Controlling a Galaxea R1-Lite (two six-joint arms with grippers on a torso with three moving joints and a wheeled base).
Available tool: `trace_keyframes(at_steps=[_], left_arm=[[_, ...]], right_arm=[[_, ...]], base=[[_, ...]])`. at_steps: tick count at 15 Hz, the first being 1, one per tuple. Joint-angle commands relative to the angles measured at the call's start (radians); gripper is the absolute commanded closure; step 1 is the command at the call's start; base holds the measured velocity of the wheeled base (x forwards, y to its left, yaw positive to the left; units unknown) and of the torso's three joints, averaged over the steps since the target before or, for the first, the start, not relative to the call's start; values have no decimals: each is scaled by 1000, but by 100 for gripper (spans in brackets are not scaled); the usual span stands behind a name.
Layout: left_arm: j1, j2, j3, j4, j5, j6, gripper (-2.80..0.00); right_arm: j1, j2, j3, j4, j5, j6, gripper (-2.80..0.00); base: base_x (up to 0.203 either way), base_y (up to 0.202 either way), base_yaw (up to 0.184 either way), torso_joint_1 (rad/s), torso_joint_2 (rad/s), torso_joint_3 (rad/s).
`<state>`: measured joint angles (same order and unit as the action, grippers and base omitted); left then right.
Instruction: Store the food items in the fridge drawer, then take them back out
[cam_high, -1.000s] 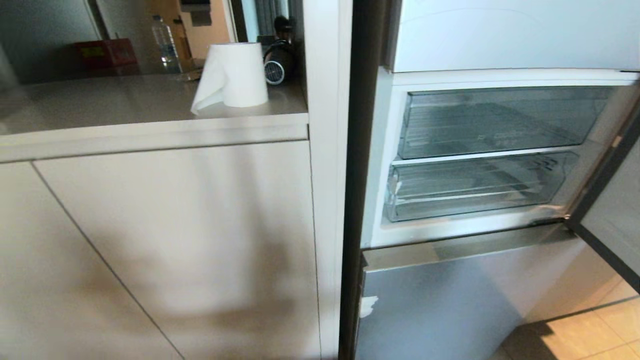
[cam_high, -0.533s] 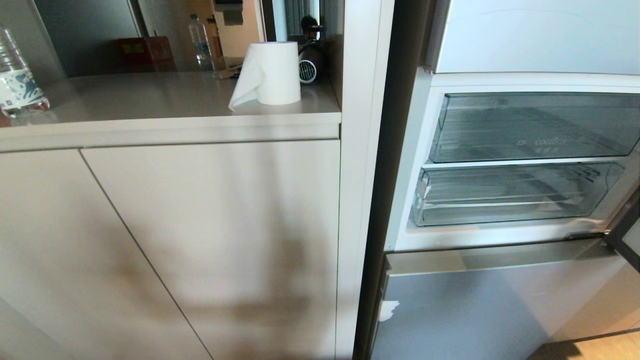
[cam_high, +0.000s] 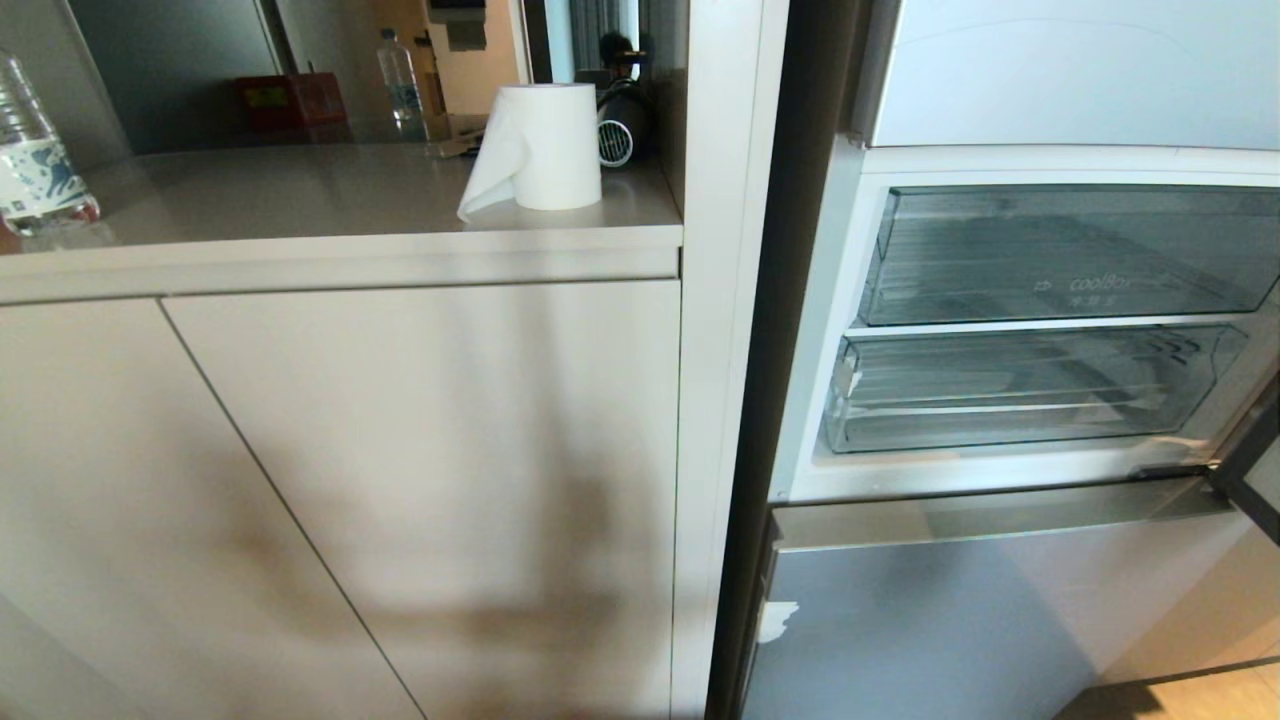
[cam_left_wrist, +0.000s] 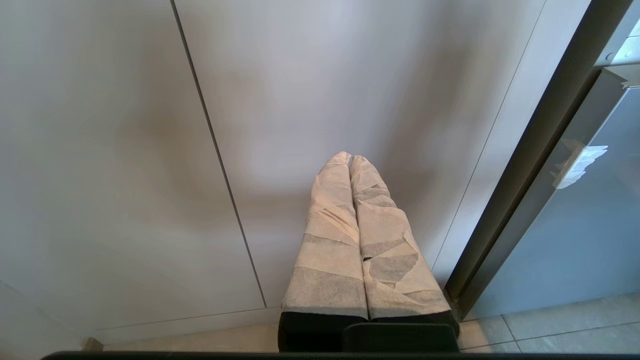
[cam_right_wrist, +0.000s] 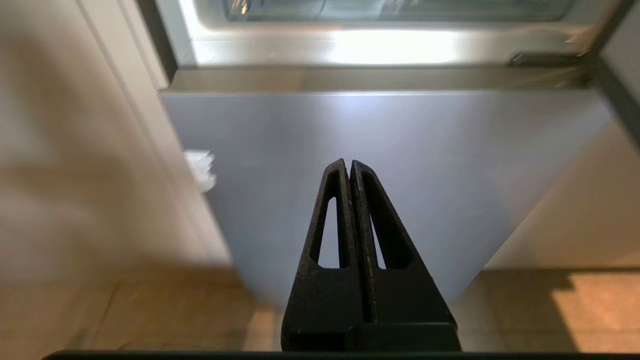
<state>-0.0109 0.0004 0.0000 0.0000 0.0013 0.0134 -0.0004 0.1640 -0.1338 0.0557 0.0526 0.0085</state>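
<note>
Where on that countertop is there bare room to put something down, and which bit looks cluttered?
The countertop is bare across its wide middle, between the water bottle at its left end and the paper towel roll near the right. The back right corner is crowded: the roll, a dark round appliance, another bottle and a red box behind.

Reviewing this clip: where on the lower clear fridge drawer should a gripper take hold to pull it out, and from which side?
Probably the curled front lip of the lower drawer, approached straight from the front through the open fridge. The lip runs across the drawer's full width and faces outward; its sides sit inside the fridge walls. The upper bin is close above, so hooking the lip from below looks safest.
</note>
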Motion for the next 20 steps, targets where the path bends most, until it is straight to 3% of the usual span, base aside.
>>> trace_keyframes(at_steps=[1, 4, 7, 8, 14, 16, 18, 20], left_arm=[[0, 0, 0, 0, 0, 0, 0], [0, 0, 0, 0, 0, 0, 0], [0, 0, 0, 0, 0, 0, 0], [0, 0, 0, 0, 0, 0, 0], [0, 0, 0, 0, 0, 0, 0], [1, 1, 0, 0, 0, 0, 0], [2, 0, 0, 0, 0, 0, 0], [1, 0, 0, 0, 0, 0, 0]], right_arm=[[0, 236, -56, -8, 47, 11, 0], [1, 503, -89, -136, 160, 54, 0], [3, 715, -102, -291, 209, 69, 0], [4, 780, -105, -338, 214, 71, -280], [124, 1276, -178, -663, 186, 74, -280], [194, 1436, -200, -845, 110, 80, -280], [254, 1528, -205, -1120, -6, 90, -280], [283, 1543, -216, -1202, -59, 88, -280]], base=[[0, 0, 0, 0, 0, 0], [0, 0, 0, 0, 0, 0], [0, 0, 0, 0, 0, 0], [0, 0, 0, 0, 0, 0], [0, 0, 0, 0, 0, 0], [0, 0, 0, 0, 0, 0], [0, 0, 0, 0, 0, 0], [0, 0, 0, 0, 0, 0]])
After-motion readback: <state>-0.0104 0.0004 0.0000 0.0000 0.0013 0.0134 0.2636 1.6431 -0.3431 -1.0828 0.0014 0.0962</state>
